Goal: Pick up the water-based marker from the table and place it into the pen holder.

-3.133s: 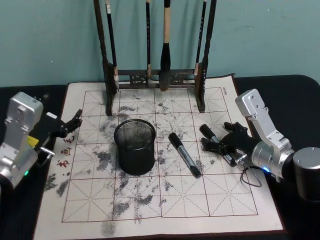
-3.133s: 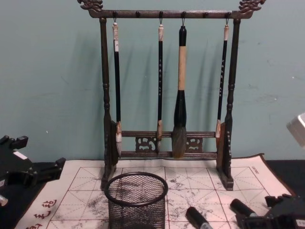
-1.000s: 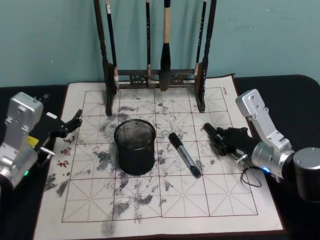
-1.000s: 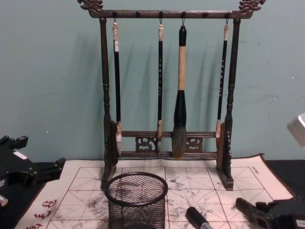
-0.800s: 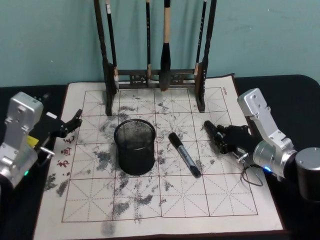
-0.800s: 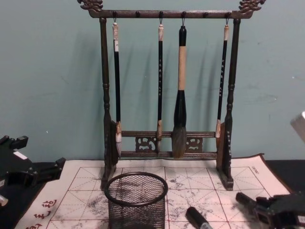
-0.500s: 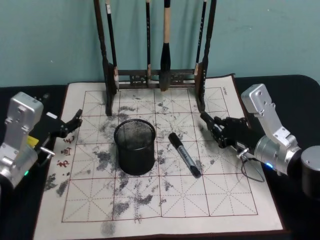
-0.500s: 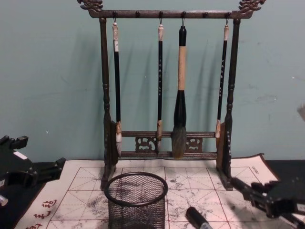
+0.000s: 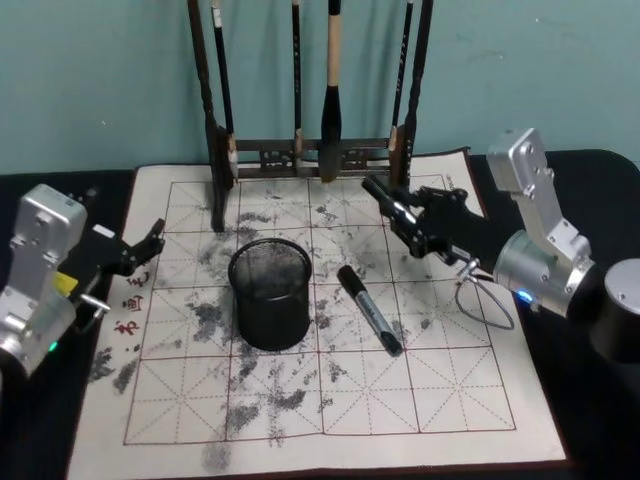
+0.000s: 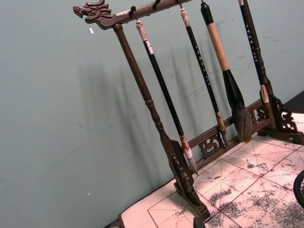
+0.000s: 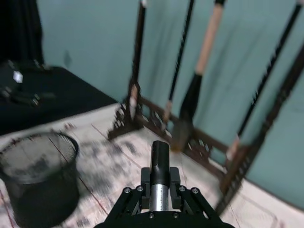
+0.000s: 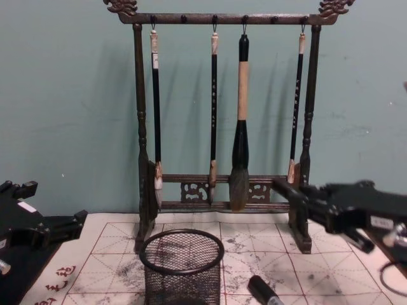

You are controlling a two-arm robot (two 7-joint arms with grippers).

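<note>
rear of held marker (image 11: 160,160) hidden inside right hand (image 9: 415,228), pen holder (image 12: 182,264) base and lying marker (image 12: 262,291) cropped in chest view

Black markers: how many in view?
2: one black marker lies on the cream grid mat beside the black wire-mesh pen holder; the other sits in the raised right hand.

The head camera looked steeply down on the bench (image 9: 600,165); the chest camera looked level across it, close to the brush rack (image 12: 222,205). Both wrist cameras faced that rack. Head, chest and right wrist views shared the pen holder (image 9: 270,300).
</note>
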